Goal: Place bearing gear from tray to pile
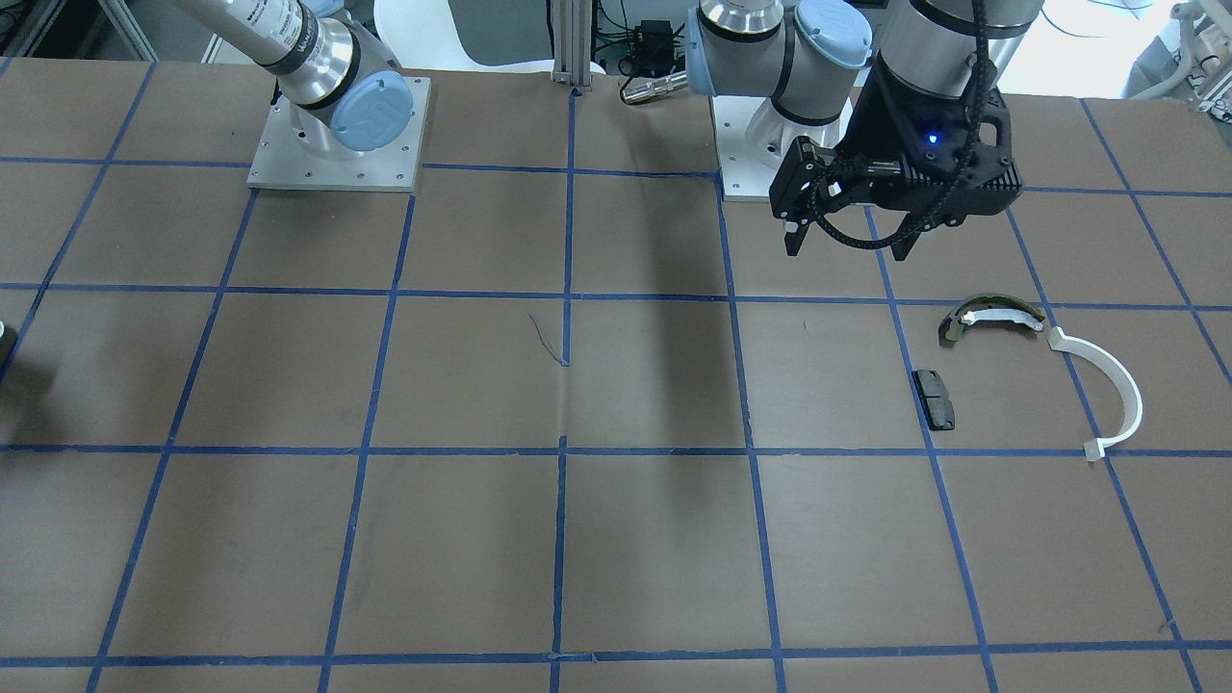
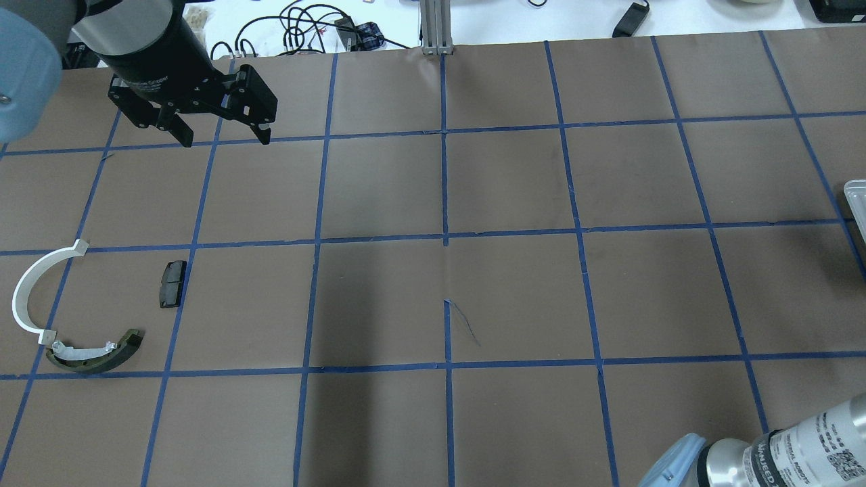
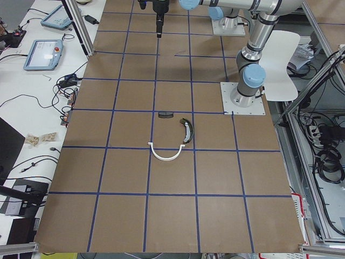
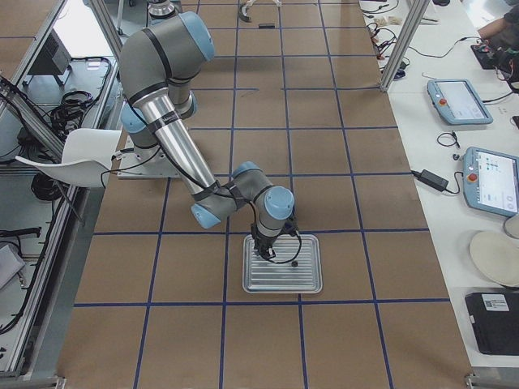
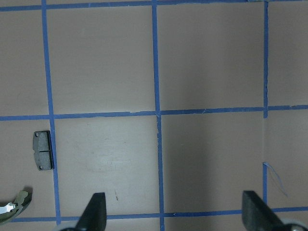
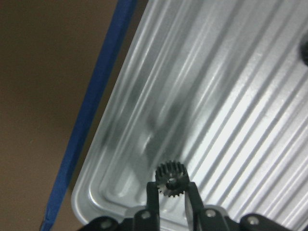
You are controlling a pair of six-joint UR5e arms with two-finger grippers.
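The bearing gear (image 6: 169, 173), small, black and toothed, sits between my right gripper's (image 6: 172, 186) fingertips, which are shut on it just over the ribbed silver tray (image 6: 231, 96). From the right end of the table, this gripper (image 4: 261, 250) reaches down onto the tray (image 4: 304, 284). The pile lies far off on the robot's left: an olive-green curved shoe (image 2: 95, 355), a thin white arc (image 2: 27, 291) and a black pad (image 2: 172, 284). My left gripper (image 2: 223, 138) hangs open and empty above the table, beyond the pile.
A second small dark part (image 4: 294, 264) lies on the tray. Only a corner of the tray (image 2: 856, 203) shows at the overhead view's right edge. Brown paper with blue tape lines covers the table (image 2: 440, 270). Both arm bases (image 1: 337, 135) stand at the robot's edge.
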